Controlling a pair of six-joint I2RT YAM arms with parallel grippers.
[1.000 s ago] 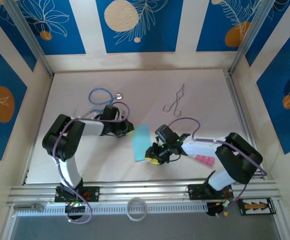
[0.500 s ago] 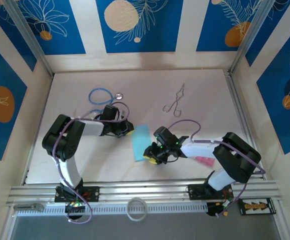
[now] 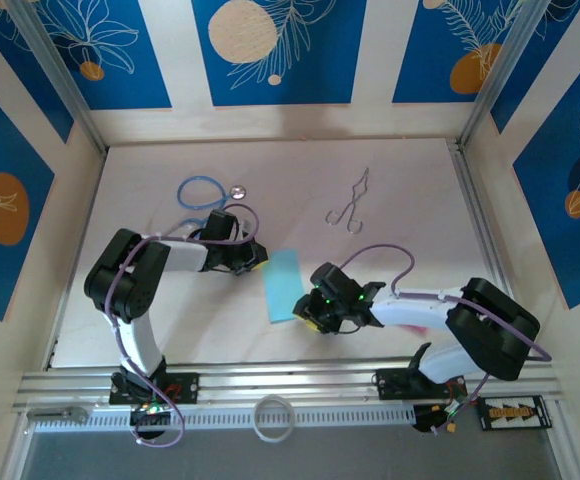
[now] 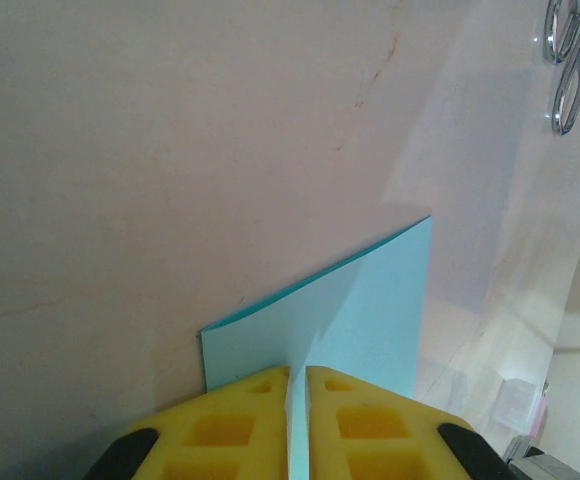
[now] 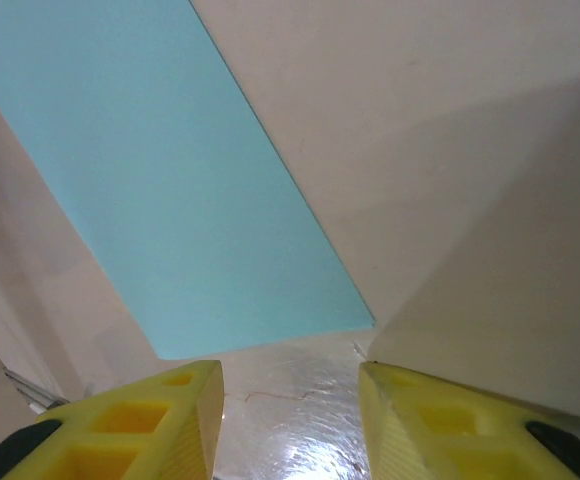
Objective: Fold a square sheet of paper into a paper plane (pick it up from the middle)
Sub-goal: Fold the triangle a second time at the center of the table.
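The square sheet of paper (image 3: 283,285), light turquoise, lies on the table as a narrow folded oblong, not a paper plane in shape. My left gripper (image 3: 253,262) is at its upper left edge. In the left wrist view the yellow fingers (image 4: 240,425) of that gripper (image 4: 297,390) are shut on a raised fold of the paper (image 4: 375,300). My right gripper (image 3: 311,317) sits at the sheet's near right corner. Its jaws (image 5: 290,390) stand open over bare table, just short of the paper's edge (image 5: 170,190).
A blue-tubed stethoscope (image 3: 202,192) lies at the back left and metal forceps (image 3: 350,203) at the back middle, the forceps (image 4: 567,60) also in the left wrist view. A white ring (image 3: 273,418) rests on the front rail. Wooden walls close in the table.
My right gripper has drawn back off the paper's edge toward the near side and opened a little wider, and its arm has swung right. The left gripper and the paper have stayed put.
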